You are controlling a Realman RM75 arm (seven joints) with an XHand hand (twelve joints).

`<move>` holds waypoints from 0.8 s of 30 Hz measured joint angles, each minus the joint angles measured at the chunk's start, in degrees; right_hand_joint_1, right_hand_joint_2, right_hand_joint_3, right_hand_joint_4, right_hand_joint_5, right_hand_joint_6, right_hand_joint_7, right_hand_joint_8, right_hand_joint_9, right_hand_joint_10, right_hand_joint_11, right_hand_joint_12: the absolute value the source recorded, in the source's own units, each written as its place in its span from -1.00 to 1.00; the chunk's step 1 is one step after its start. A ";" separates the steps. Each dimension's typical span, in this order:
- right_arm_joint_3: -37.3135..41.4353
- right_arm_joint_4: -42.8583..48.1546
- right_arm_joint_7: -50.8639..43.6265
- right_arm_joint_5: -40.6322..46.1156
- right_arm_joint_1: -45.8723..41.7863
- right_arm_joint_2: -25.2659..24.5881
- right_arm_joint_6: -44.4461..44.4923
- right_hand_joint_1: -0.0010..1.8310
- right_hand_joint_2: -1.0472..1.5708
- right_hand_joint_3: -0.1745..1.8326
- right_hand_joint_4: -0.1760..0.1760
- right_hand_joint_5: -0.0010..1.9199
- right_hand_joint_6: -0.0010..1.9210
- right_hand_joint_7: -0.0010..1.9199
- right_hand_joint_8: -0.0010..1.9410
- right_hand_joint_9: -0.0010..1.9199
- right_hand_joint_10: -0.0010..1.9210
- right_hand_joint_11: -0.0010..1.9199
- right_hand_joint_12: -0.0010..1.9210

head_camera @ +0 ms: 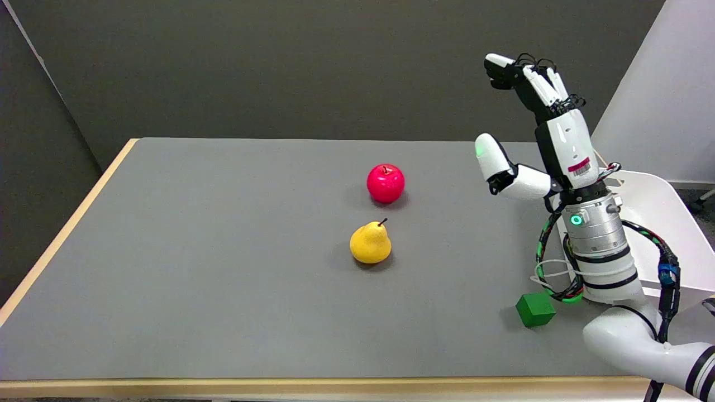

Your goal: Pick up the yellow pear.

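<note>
Head view over a grey bench (223,312) w/ a pale wood edge along its left and near sides, dark wall behind. The yellow pear (370,243) lies on the bench roughly at centre, slightly right of the middle, its short dark stem pointing up and to the far right. A red apple (385,183) sits just beyond it, a bit farther and a touch right, not touching the pear. A small green cube (535,310) rests near the bench's near right corner, well apart from both fruits.

The right hand (536,128) is raised in the air at the right side of the scene, above the far right part of the bench, well apart from the pear. It is spread wide and holds nothing: fingers (539,81) stretch up and lean left, tips bent toward the left, while the thumb (491,156) sticks out lower down to the left. White forearm w/ a silver wrist section and a green lit ring comes up from the lower right; cables loop beside it. A white bin (665,218) stands at right, behind the arm.
</note>
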 measured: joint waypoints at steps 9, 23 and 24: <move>-0.30 -0.26 0.39 0.05 -0.09 0.83 -1.47 -0.59 0.35 0.18 0.46 -0.76 -0.50 -0.59 -0.53 -0.60 -0.12 -0.89 0.17; -1.68 1.14 7.18 -1.86 -3.14 0.16 -9.93 -0.66 0.31 0.17 0.40 -0.79 -0.54 -0.66 -0.60 -0.68 -0.19 -0.95 0.13; -1.87 1.29 7.79 -2.20 -3.33 -0.08 -10.62 -0.66 0.31 0.17 0.39 -0.79 -0.54 -0.67 -0.60 -0.69 -0.20 -0.95 0.12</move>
